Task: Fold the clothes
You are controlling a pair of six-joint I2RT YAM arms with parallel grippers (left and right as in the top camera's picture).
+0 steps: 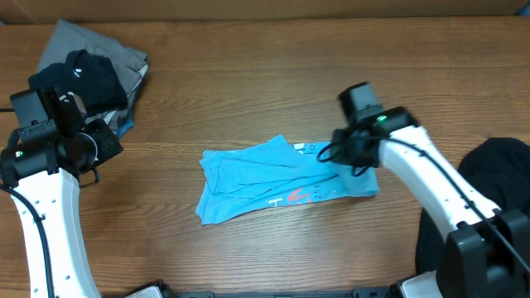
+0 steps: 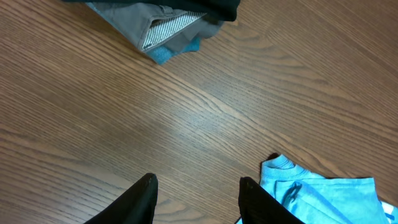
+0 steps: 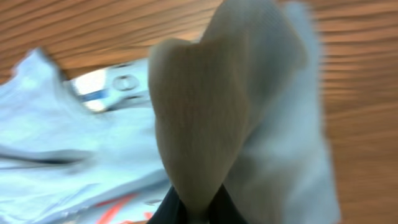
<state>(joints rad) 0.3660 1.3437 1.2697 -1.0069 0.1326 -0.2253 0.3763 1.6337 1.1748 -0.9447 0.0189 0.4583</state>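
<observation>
At my far left a black T-shirt [image 1: 93, 76] lies heaped on a grey garment [image 1: 87, 37] on the wooden table [image 1: 248, 74]. My left gripper [image 2: 196, 190] hangs just beside them, fingers spread with nothing between. The light blue T-shirt [image 1: 248, 178] lies bunched mid-table with my right gripper [image 3: 193, 210] pinched on a raised fold at its right edge, and another black garment [image 1: 497, 165] lies further right.

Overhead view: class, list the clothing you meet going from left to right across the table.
Clothes pile → blue shirt → black shirt.
</observation>
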